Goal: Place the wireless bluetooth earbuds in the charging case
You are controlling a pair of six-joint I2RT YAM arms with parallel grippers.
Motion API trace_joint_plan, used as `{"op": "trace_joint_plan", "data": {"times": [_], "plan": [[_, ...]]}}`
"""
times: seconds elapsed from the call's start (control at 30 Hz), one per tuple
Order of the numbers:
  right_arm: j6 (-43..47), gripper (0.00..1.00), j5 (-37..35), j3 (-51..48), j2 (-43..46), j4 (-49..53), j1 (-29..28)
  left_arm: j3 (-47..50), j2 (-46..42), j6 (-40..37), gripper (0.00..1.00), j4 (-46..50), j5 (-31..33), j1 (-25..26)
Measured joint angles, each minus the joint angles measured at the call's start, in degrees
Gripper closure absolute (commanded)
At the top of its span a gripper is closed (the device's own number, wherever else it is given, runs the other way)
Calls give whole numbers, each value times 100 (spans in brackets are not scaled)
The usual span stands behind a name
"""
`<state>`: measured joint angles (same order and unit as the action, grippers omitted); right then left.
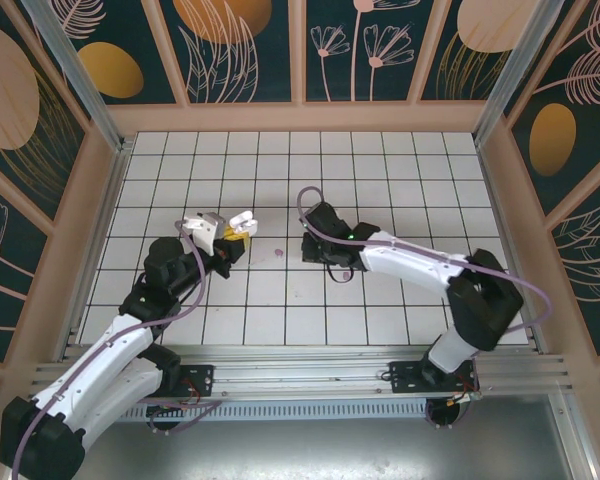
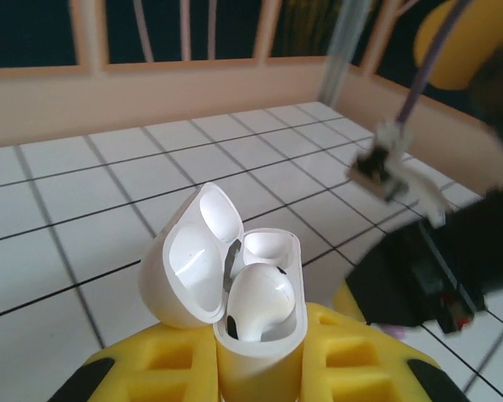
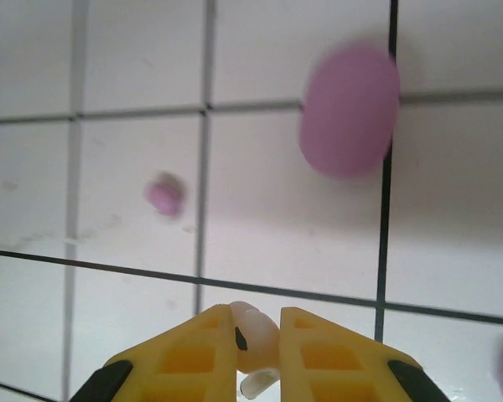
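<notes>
My left gripper [image 2: 260, 343] is shut on the base of a white charging case [image 2: 260, 356], held upright with its lid [image 2: 184, 264] swung open to the left. One white earbud [image 2: 258, 297] sits in the near slot; the far slot [image 2: 268, 247] is empty. In the top view the case [image 1: 242, 221] is left of centre. My right gripper [image 3: 258, 335] is shut on a second white earbud [image 3: 260, 335], stem pointing down, above the tiles. From above, the right gripper [image 1: 309, 246] is a short way right of the case.
A pale purple spot [image 3: 163, 194] lies on the tiles ahead of the right gripper, also visible from above as a purple spot [image 1: 280, 252] between the two grippers. A blurred purple shape [image 3: 350, 109] lies farther on. The right arm [image 2: 427, 268] is close on the left gripper's right.
</notes>
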<state>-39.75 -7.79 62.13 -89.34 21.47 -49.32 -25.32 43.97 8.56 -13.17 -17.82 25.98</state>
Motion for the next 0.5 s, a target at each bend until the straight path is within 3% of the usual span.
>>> {"op": "trace_joint_plan", "data": {"times": [0.23,0.5], "plan": [[953,89,-584,160,1340,-553,-542,26,232,-249,100,-481,-1075,0],[2100,89,-57,2,1985,-1661,-667,66,317,-516,100,-981,-1797,0]]}}
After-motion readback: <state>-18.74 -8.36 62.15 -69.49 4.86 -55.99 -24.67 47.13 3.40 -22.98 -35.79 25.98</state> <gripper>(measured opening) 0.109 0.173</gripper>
